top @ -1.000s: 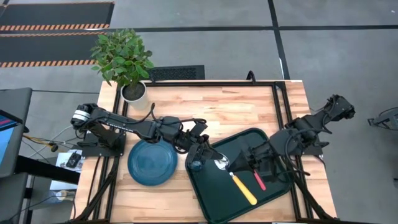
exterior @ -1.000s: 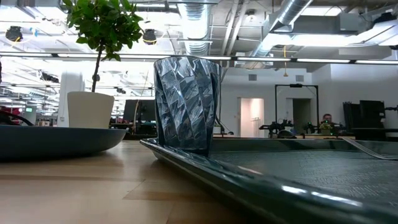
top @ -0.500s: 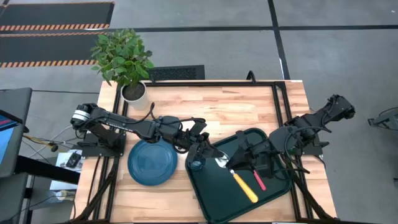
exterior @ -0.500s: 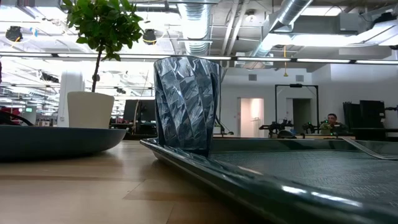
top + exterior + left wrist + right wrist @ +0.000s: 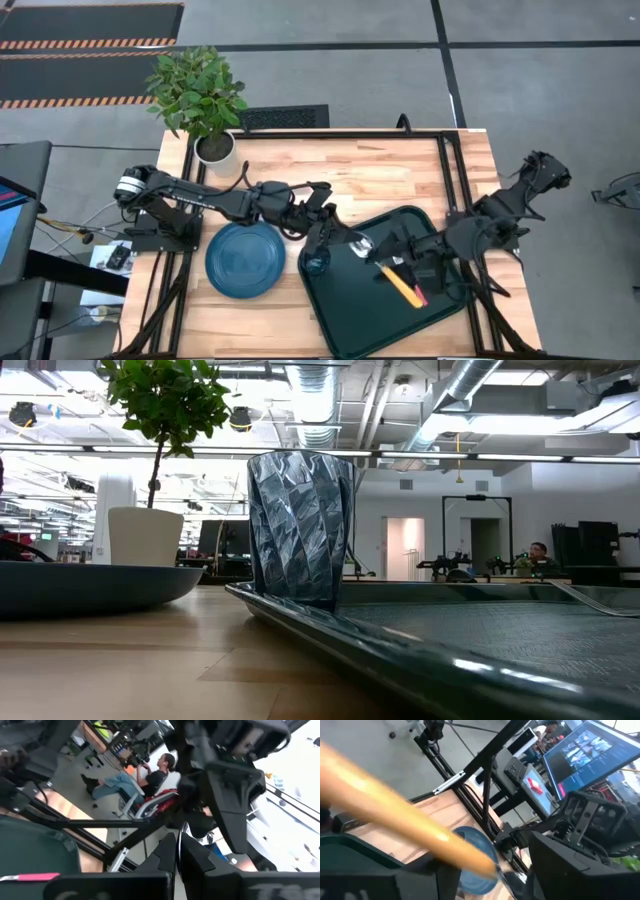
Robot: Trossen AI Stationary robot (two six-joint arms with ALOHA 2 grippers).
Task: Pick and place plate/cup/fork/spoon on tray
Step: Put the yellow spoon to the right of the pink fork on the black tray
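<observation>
The orange-handled spoon (image 5: 398, 282) is over the dark green tray (image 5: 350, 320), with its silver bowl (image 5: 360, 245) pointing at my left gripper. My right gripper (image 5: 382, 262) is opening to let go of the spoon. My left gripper (image 5: 338, 238) is shut, and its fingertips (image 5: 178, 851) hold the bowl's edge. The red-handled fork (image 5: 421, 294) lies on the tray beside the spoon's handle. The grey-blue cup (image 5: 316, 264) stands upright in the tray's left corner. The teal plate (image 5: 245, 260) lies flat on the table left of the tray. My left gripper: its shut fingertips hold the edge of the spoon's bowl. My right gripper is letting go of the spoon where the orange handle meets the silver neck (image 5: 490, 864). It comes from the table's right, with the fingers roughly along the spoon. The handle's free end (image 5: 350, 770) runs back toward the wrist.
A white plant pot (image 5: 214, 148) with a leafy plant stands at the table's far left corner. The two grippers face each other closely over the tray's far left part. Bare wood (image 5: 350, 175) lies beyond the tray toward the far edge.
My right gripper has begun to open at the spoon. The spoon has shifted toward the far edge. Its handle now lies close against the fork. Cup, plate and fork have stayed put.
</observation>
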